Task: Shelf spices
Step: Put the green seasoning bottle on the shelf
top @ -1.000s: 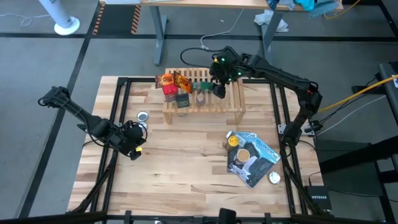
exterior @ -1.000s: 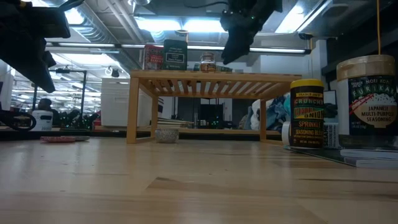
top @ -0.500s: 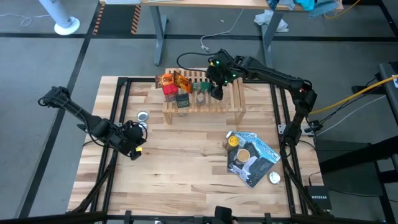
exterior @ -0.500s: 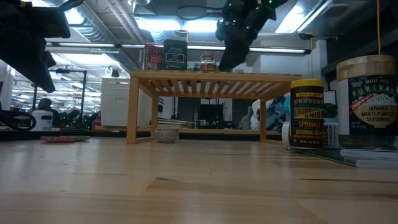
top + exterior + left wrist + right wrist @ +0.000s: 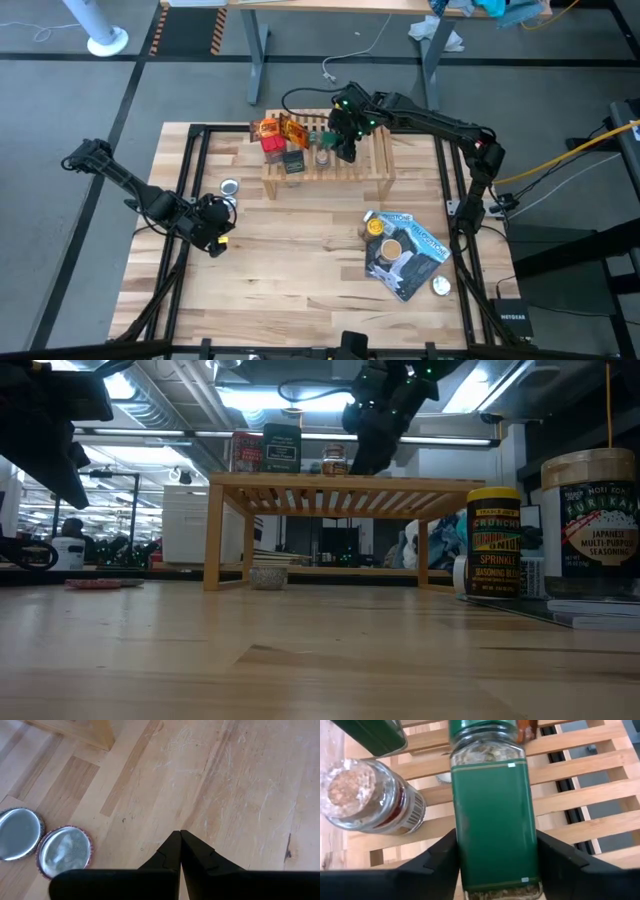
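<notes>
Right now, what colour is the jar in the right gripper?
Green jar, green cap; clearest in the right wrist view.

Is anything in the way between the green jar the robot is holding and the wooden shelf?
Nothing visible is. The right gripper holds the green jar over bare slats of the shelf. A cork-topped glass jar stands beside that spot, close by.

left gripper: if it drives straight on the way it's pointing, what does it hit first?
Probably bare tabletop. The shut left gripper points down at it; the two silver discs lie off to one side.
</notes>
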